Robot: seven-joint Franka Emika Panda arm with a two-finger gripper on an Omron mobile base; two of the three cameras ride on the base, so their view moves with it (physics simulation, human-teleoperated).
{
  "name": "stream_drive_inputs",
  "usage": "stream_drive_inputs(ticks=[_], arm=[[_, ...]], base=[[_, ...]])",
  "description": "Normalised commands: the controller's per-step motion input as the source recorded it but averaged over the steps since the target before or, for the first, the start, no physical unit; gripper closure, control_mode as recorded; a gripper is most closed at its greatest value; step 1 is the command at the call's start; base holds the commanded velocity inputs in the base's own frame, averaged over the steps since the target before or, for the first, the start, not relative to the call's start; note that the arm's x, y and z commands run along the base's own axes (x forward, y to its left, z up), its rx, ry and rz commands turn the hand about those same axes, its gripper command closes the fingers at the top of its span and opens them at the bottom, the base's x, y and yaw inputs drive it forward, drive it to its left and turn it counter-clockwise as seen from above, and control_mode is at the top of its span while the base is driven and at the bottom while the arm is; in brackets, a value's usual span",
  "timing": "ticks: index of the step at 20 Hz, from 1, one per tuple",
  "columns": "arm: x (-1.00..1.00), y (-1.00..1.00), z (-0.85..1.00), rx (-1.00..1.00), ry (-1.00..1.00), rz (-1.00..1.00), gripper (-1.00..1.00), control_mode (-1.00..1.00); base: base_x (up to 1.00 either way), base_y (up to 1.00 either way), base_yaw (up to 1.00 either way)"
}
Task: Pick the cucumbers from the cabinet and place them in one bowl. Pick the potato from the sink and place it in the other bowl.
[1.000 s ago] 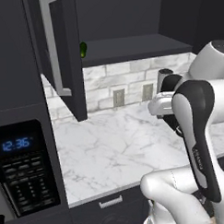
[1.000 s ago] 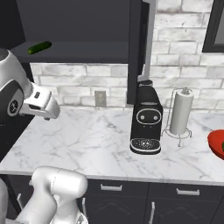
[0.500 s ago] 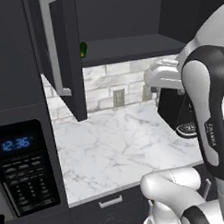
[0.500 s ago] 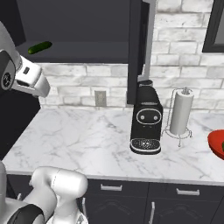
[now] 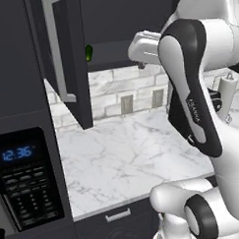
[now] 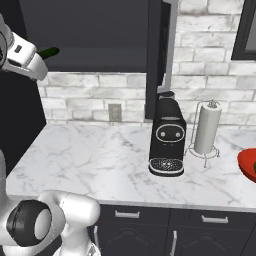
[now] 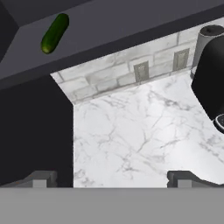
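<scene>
A cucumber (image 7: 54, 33) lay on the dark shelf of the open cabinet (image 5: 64, 60), near the shelf's front edge. The gripper (image 7: 113, 178) hung in the air with fingers wide apart and empty, above the marble counter (image 6: 100, 155). A red bowl (image 6: 248, 163) sat at the counter's far right, past the coffee maker (image 6: 167, 137) and paper towel roll (image 6: 206, 130).

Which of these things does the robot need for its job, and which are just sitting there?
For the job:
cucumber lying on the cabinet shelf
red bowl at the counter's far end
gripper, open and holding nothing

Just sitting there:
coffee machine
paper towel roll
microwave
wall outlets
</scene>
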Motion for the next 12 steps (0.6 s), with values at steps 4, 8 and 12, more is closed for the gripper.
stream_drive_inputs(ticks=[4, 8, 12], arm=[[0.71, 0.26, 0.0, 0.0, -0.32, -0.03, -1.0, -1.0], [0.39, 0.3, 0.0, 0.0, -0.35, 0.0, -1.0, -1.0], [0.22, 0.02, 0.01, 0.01, -0.22, 0.02, -1.0, -1.0]], base=[[0.0, 0.0, 0.0], [0.0, 0.0, 0.0], [0.0, 0.0, 0.0]])
